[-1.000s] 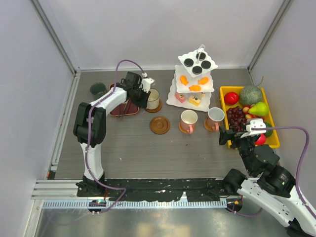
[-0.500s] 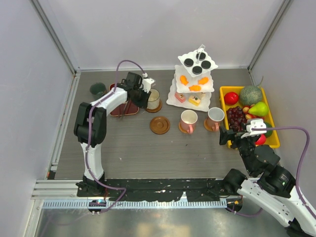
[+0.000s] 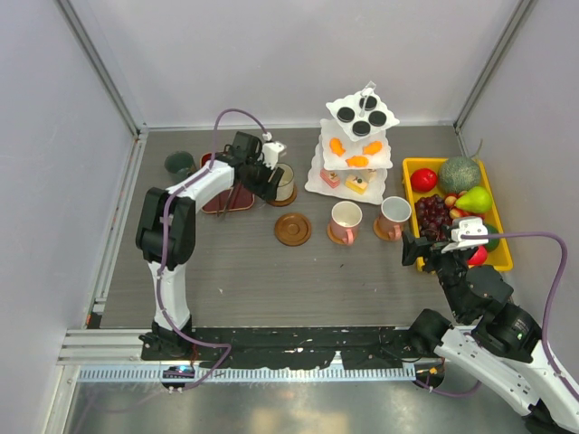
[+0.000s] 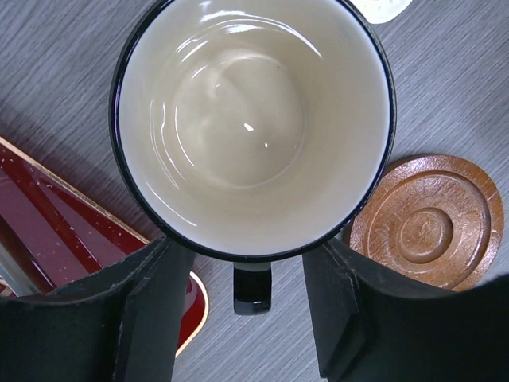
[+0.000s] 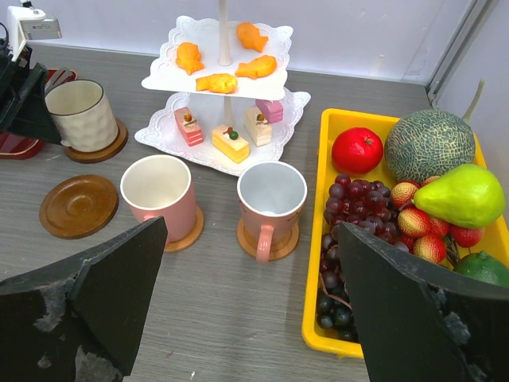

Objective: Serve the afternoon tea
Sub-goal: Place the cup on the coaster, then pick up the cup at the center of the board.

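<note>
The left gripper (image 4: 251,267) stands released, fingers clear of either side of the handle of the cream mug (image 3: 284,183). The mug rests on a coaster (image 5: 99,148) between the dark red tray (image 4: 48,231) and the white stand (image 3: 317,186). Bare table (image 3: 271,280) lies nearer the arms (one empty coaster (image 3: 293,229) aside). The right gripper (image 3: 421,251), spread wide and empty, hovers beside the yellow tray (image 3: 408,181). The left arm hides much of the red tray.
</note>
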`<state>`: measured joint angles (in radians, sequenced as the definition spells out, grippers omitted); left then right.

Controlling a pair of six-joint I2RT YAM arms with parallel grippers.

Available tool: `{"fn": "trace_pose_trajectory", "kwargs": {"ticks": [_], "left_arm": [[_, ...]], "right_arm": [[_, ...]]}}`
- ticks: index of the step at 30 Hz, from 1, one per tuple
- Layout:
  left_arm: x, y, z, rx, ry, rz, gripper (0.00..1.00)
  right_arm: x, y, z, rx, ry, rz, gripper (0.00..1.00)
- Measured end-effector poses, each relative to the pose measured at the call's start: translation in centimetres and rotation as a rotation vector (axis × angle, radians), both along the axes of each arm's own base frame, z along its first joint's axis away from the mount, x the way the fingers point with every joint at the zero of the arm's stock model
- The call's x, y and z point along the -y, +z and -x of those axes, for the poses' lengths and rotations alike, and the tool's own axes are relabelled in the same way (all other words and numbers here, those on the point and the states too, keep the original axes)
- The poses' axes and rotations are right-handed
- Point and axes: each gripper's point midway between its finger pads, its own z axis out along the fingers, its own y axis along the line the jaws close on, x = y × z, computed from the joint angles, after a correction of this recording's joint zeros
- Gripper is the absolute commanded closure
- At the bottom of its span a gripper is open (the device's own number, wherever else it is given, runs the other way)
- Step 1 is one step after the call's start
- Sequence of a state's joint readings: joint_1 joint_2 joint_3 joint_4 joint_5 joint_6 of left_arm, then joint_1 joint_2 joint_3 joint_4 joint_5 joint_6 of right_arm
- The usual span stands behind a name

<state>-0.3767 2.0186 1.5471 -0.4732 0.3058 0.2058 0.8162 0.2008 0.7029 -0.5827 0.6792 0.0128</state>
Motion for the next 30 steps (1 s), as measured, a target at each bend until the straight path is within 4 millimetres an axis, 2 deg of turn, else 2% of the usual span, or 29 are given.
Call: {"fn": "trace_pose_trajectory", "kwargs": {"ticks": [6,9,10,14,18,20,23,26,27,30], "left_arm": [[0.0,0.4,0.0,0.003,0.017,0.008,0.10],[-0.2,1.5,0.4,0.018,0.026,0.015,0.01],[-0.3,2.1,0.7,0.027,0.030,0.021,0.01],[-0.7,6.5,1.5,0.106,0.050,0.061,0.01],[-2.3,12.5,1.8,0.234,0.144,0.116,0.01],[-4.1,15.0,1.5,0.299,0.251,0.121,0.01],[-7.9,17.0,0.6,0.358,0.459,0.097,0.01],[-12.3,16.7,-0.2,0.352,0.686,0.068,0.01],[-13.9,16.1,-0.4,0.339,0.766,0.054,0.01],[-17.3,14.3,-0.6,0.300,0.937,0.019,0.01]], "right_arm": [[0.0,0.0,0.0,0.000,0.000,0.000,0.04],[0.0,0.0,0.0,0.000,0.000,0.000,0.04],[0.0,0.0,0.0,0.000,0.000,0.000,0.04],[0.0,0.0,0.0,0.000,0.000,-0.002,0.04],[0.1,0.1,0.1,0.007,-0.001,-0.013,0.04],[0.2,0.2,0.2,0.009,-0.002,-0.019,0.04],[0.2,0.2,0.2,0.011,-0.002,-0.022,0.04],[0.2,0.2,0.2,0.012,-0.003,-0.024,0.04],[0.2,0.2,0.2,0.012,-0.003,-0.024,0.04],[0.3,0.3,0.2,0.012,-0.004,-0.024,0.04]]}}
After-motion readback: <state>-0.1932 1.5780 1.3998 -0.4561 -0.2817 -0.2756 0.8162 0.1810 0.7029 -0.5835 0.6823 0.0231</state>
